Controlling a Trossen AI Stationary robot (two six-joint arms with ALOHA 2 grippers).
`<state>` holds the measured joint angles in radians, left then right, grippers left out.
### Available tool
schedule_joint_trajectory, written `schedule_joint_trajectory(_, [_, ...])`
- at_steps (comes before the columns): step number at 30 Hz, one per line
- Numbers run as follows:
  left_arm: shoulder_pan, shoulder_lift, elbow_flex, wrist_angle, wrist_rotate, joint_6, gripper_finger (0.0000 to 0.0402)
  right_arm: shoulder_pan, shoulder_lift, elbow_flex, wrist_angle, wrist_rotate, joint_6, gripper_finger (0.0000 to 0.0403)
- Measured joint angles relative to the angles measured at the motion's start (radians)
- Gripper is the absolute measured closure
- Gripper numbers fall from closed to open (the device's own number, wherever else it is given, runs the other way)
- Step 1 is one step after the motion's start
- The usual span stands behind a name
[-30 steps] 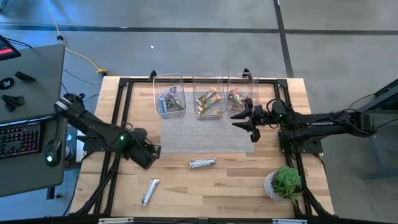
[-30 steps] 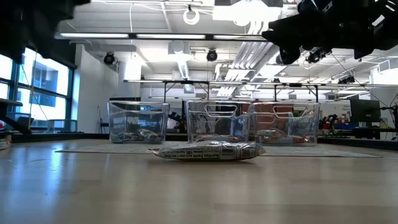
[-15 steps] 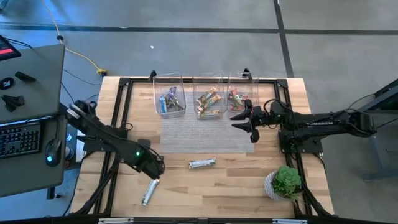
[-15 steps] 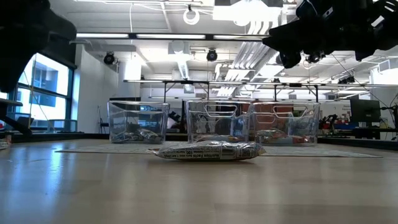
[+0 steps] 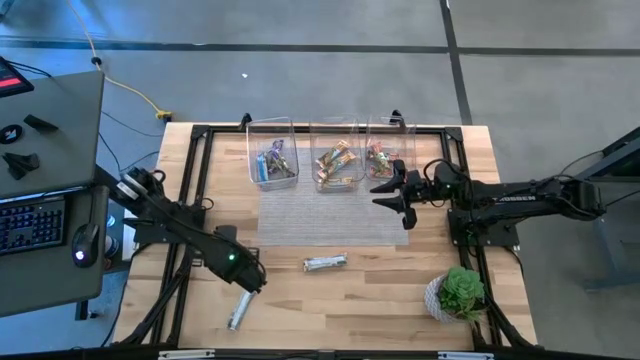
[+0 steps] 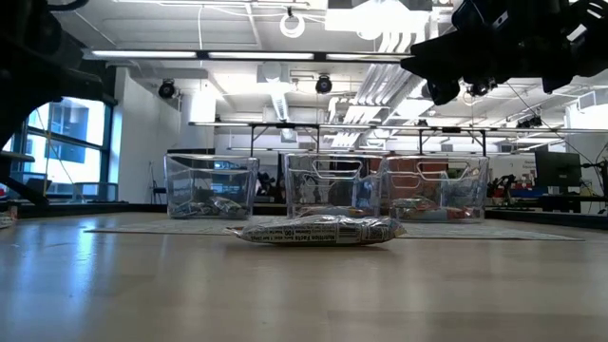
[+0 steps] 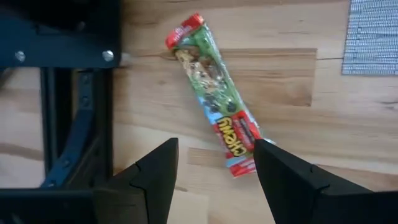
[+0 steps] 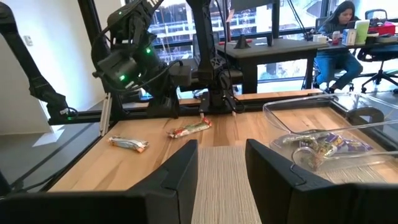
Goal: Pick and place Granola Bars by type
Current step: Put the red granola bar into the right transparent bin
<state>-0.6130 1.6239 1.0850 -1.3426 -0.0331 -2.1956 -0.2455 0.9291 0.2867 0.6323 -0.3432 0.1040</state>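
The work surface was a pale wooden table [image 5: 380,290] in an open workshop with a grey floor, bordered by a black frame. A grey mat [image 5: 325,215] lay at mid-table, and three clear bins [image 5: 334,150] stood in a row along its far edge, each already holding wrapped bars. A green potted plant [image 5: 460,292] sat at the near right corner.

Two granola bars remained loose. A silver-white bar [image 5: 325,263] lay just near of the mat, at the centre. A second bar [image 7: 214,127] lay at the near left, close to the frame; the high view showed it pale, while the left wrist view showed a red and green wrapper printed with the word "CHEWY" in yellow.

The left gripper [image 5: 247,281] hung directly over this second bar, fingers half open with the bar's near end lying between them, nothing gripped. The right gripper [image 5: 393,190] waited beside the rightmost bin, fingers partly apart and empty.

The step in hand appeared to be the approach for picking the near-left bar. The next move would call for lowering the left gripper, aligning the fingers across the bar's narrow width, closing on it, and carrying it to the bin holding matching wrappers. No other writing was legible.
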Motion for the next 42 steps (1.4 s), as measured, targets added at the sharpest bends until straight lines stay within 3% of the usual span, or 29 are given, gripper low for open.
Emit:
schedule_joint_trajectory(6, [-0.002,0.077,-0.001,0.011,-0.067,0.01,0.0199,0.0,0.0,0.0,0.003,0.0,0.0,0.0285])
schedule_joint_trajectory(13, [0.01,0.196,-0.002,-0.012,0.039,-0.069,0.0199,0.0,0.0,0.0,0.037,0.001,0.0,0.0285])
schedule_joint_trajectory(17, [0.025,0.203,-0.022,0.031,-0.027,-0.091,0.0199,0.0,0.0,0.0,0.045,0.001,0.0,0.0285])
schedule_joint_trajectory(27, [0.027,0.194,-0.143,0.194,0.009,-0.166,0.0199,0.0,0.0,0.0,0.077,0.034,0.009,0.0285])
schedule_joint_trajectory(37, [0.021,0.198,-0.157,0.224,-0.107,-0.185,0.0201,0.0,0.0,0.0,0.091,0.113,0.001,0.0285])
schedule_joint_trajectory(42, [0.022,0.2,-0.145,0.252,-0.216,-0.189,0.0235,0.0,0.0,0.0,0.091,0.113,0.001,0.0285])
